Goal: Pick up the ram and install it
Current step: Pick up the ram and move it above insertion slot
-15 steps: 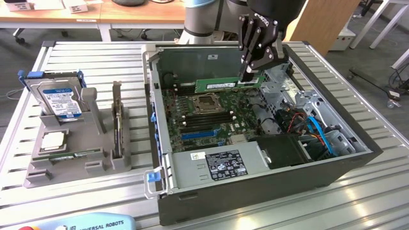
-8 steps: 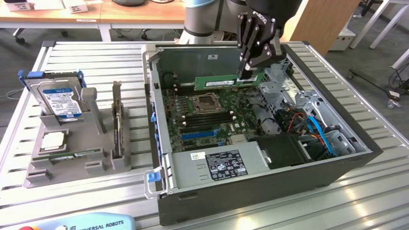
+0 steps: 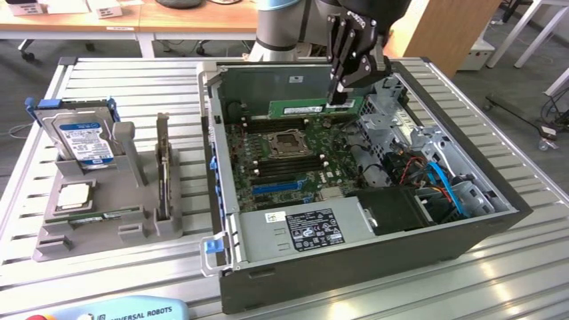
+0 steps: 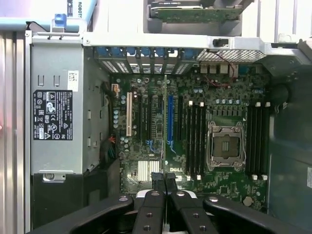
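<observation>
The ram (image 3: 302,107) is a long green stick held level and on edge over the open computer case (image 3: 498,220), near the case's back wall. My gripper (image 3: 340,101) is shut on the end of the ram towards the exterior view's right. In the wrist view the ram (image 4: 164,126) shows edge-on as a thin line running out from my gripper (image 4: 164,181) over the motherboard (image 4: 146,146). It hangs above the board, beside the black memory slots (image 4: 195,139). The processor socket (image 4: 225,146) lies between two banks of those slots.
A grey power supply (image 3: 302,230) fills the case's near corner, with cables and a blue lead (image 3: 444,187) at the exterior view's right. On the slatted table at the exterior view's left, a grey holder (image 3: 98,233) carries a hard drive (image 3: 84,137), a square silver chip (image 3: 73,195) and an upright card (image 3: 162,173).
</observation>
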`<state>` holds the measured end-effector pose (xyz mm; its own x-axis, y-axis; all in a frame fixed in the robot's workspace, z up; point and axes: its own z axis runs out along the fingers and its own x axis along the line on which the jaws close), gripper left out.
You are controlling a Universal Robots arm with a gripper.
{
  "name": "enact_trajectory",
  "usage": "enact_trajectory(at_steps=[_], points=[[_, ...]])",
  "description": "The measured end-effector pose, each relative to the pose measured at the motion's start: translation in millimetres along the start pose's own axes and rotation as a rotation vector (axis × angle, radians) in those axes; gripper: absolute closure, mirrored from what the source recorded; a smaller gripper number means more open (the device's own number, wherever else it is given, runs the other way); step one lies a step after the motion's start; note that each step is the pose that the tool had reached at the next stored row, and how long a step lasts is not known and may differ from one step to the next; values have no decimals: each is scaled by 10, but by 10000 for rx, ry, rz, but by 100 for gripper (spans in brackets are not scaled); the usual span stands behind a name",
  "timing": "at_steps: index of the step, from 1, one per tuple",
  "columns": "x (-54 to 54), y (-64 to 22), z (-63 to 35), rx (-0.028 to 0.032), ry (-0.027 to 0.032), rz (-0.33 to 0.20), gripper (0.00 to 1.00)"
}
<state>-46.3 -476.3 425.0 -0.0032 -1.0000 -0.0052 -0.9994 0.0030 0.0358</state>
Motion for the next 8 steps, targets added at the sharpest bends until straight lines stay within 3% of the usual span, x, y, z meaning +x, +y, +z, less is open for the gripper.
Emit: enact_trajectory(at_steps=[8], points=[[-127, 0, 14, 1, -6, 176, 88]])
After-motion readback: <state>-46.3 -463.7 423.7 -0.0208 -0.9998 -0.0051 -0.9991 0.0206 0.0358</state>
